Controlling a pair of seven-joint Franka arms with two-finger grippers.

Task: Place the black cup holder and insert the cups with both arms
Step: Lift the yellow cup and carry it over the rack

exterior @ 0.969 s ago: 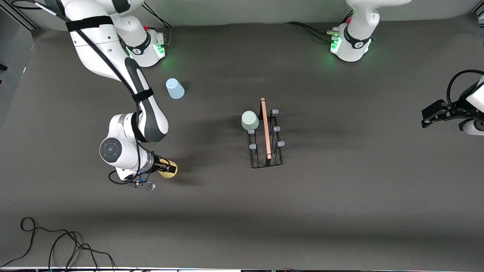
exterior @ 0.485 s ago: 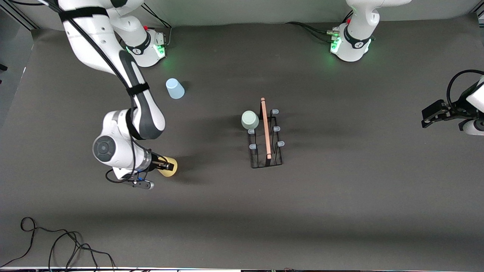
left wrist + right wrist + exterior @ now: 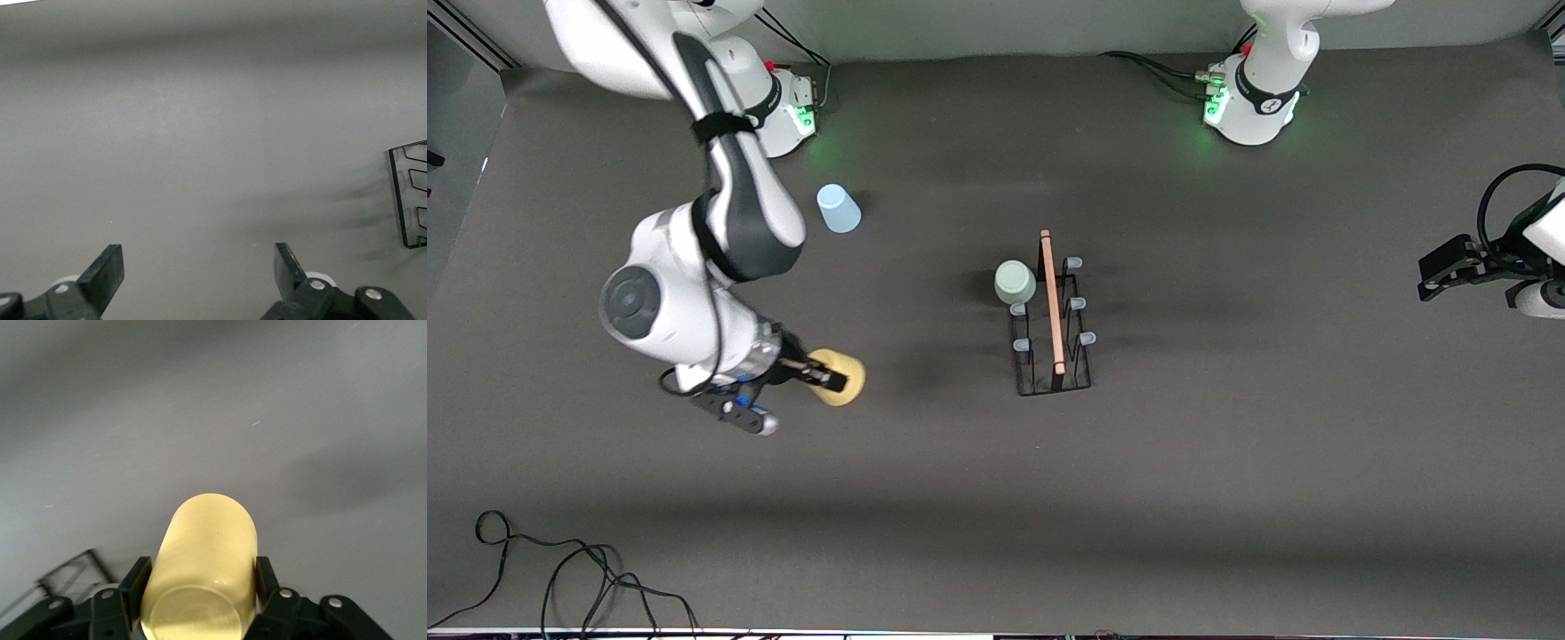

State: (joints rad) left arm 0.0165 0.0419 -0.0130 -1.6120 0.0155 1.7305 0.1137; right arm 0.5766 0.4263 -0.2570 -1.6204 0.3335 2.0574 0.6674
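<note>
The black cup holder [image 3: 1054,324] stands mid-table with its wooden rod handle on top. The pale green cup [image 3: 1015,283] sits upside down on one of its pegs, at the end nearer the robots' bases. The light blue cup [image 3: 838,209] stands upside down on the table near the right arm's base. My right gripper [image 3: 827,375] is shut on the yellow cup [image 3: 840,378], held upside down above the table toward the right arm's end; the cup fills the lower middle of the right wrist view [image 3: 203,573]. My left gripper [image 3: 1436,277] is open and empty [image 3: 199,270], waiting at the left arm's end.
A black cable [image 3: 560,578] lies coiled at the table's near corner on the right arm's end. The cup holder's base edge shows in the left wrist view [image 3: 408,197]. The dark grey mat [image 3: 1227,489] covers the table.
My right arm has lifted the yellow cup off the table and carried it a little toward the cup holder. The left arm has not moved.
</note>
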